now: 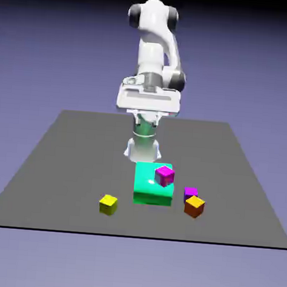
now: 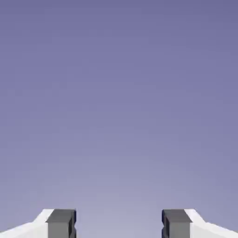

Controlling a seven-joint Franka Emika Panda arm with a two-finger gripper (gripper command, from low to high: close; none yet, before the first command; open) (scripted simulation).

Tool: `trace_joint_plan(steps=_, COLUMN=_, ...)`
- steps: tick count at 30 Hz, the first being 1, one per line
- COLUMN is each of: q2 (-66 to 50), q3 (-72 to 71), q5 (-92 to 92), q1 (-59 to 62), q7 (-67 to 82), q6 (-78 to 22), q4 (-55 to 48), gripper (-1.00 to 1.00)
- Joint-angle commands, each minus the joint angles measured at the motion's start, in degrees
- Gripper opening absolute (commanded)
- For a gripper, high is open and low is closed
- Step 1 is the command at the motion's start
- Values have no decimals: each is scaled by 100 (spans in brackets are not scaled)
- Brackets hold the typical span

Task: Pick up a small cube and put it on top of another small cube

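My gripper [image 2: 119, 224] is released: its two grey fingertips [image 2: 61, 224] stand apart, with only the blue-violet backdrop [image 2: 119, 116] showing between them. In the exterior view, I hold it up in front of my own base, nearer the counter's far edge than any of the blocks.

The small yellow cube [image 1: 108, 205] rests on the counter [image 1: 77, 165], near its front edge and toward the front corner on the exterior view's left. From my gripper it lies well apart, lower, closer to the front edge and off to the exterior view's left.

The big green block [image 1: 143, 187] sits between that cube and two others, touching neither the yellow one nor my gripper. A magenta cube [image 1: 164, 176] shows against the green block's top, tilted. On the exterior view's right, an orange cube [image 1: 194, 207] with a yellowish top partly hides a purple cube [image 1: 191, 194]; I cannot tell whether those two touch.
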State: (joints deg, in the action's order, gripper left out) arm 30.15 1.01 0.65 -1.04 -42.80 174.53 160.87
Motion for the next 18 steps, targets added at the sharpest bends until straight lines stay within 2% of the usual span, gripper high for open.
trace_joint_plan(steps=1, q2=-208, q3=84, q5=54, q1=-29, q7=-28, q6=44, q4=-11, gripper=0)
trace_joint_plan(steps=18, q2=-3738, q3=1512, q5=974, q1=-522, q7=-509, q6=786, q4=-191, gripper=0)
